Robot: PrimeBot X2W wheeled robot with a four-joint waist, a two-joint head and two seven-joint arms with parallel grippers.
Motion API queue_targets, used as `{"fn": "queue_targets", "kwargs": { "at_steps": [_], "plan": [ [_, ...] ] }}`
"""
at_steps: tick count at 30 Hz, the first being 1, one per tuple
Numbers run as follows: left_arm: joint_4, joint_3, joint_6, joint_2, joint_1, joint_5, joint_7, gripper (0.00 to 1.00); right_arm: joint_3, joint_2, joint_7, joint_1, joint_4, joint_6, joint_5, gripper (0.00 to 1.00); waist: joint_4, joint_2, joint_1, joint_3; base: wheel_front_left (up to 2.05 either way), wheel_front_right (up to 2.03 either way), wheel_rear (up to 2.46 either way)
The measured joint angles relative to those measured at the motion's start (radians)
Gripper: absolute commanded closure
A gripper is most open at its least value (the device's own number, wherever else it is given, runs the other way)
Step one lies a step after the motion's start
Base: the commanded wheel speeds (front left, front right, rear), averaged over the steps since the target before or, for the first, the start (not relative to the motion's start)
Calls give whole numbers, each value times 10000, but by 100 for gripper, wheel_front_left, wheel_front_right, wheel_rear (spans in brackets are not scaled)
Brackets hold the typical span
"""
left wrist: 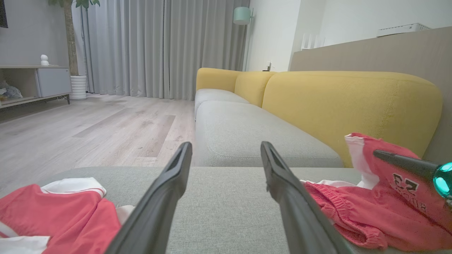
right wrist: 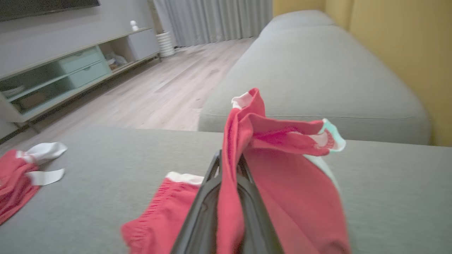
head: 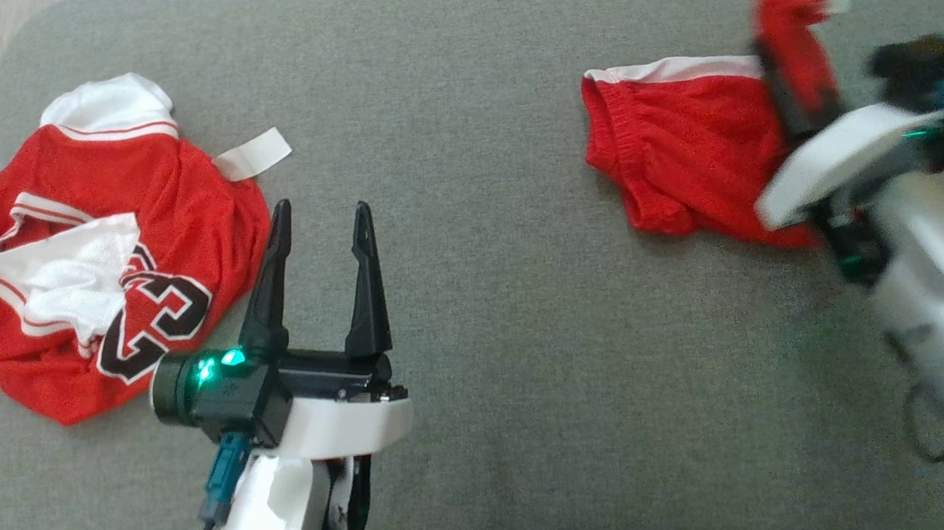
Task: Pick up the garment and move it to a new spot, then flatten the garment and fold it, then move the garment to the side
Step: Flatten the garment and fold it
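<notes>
Though partly on the cushion (head: 476, 214), red shorts (head: 682, 147) in pinch of right gripper (right wrist: 229, 165); left gripper (head: 323, 213) spread.

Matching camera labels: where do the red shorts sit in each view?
Head view: shorts at upper right, one end raised off the seat.
Left wrist view: shorts at lower right, beyond the right-hand finger.
Right wrist view: shorts at bottom centre, pinched in the right tool.
Shared landmark: red jersey, at left in the head view, lower left in the left wrist view, and the left edge in the right wrist view.
</notes>
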Motion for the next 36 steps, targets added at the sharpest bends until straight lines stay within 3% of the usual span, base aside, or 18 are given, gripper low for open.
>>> {"fn": "queue_targets", "kwargs": {
  "at_steps": [1,2,3,7,13,18,21,22,27,31,36],
  "plan": [
    [6,-4,0,0,7,-6,0,0,136,265,140,12,-75,0,-84,75,22,0,0,-26,0,0,0],
    [17,-8,0,0,19,-40,0,0,318,533,343,29,-125,0,-157,22,47,0,1,-52,0,0,0],
    [40,-23,0,0,40,-92,0,0,456,788,491,60,-159,0,-217,0,74,0,1,-77,0,0,0],
    [67,-65,19,2,237,-188,0,0,531,1298,357,337,-472,0,-395,0,183,0,0,-206,0,0,0],
    [71,-58,90,2,401,-257,0,0,-98,924,-81,762,-773,0,-1218,0,175,0,1,-444,0,0,0],
    [52,27,104,4,626,-274,0,0,-1371,571,-395,1727,-1229,0,-1967,0,130,0,1,-773,0,0,0],
    [182,138,138,6,986,-268,0,0,-2742,648,-403,2747,-2084,0,-2767,0,65,0,1,-1079,0,0,0],
    [351,339,194,10,1275,-247,2,0,-3643,897,-408,3695,-3045,0,-3590,0,24,0,0,-1350,0,0,0],
    [681,715,234,27,2011,-217,2,0,-5377,2161,-430,6454,-4811,0,-5367,0,-64,0,-2,-2058,0,0,0],
    [888,920,234,35,2486,-23,2,0,-5904,2836,-431,7801,-5565,0,-6029,0,-170,0,-2,-2459,0,0,0],
    [1066,1014,222,42,2646,171,2,0,-6023,3043,-431,8213,-5739,0,-6431,0,-255,0,-1,-2634,0,0,0]
  ]
}}
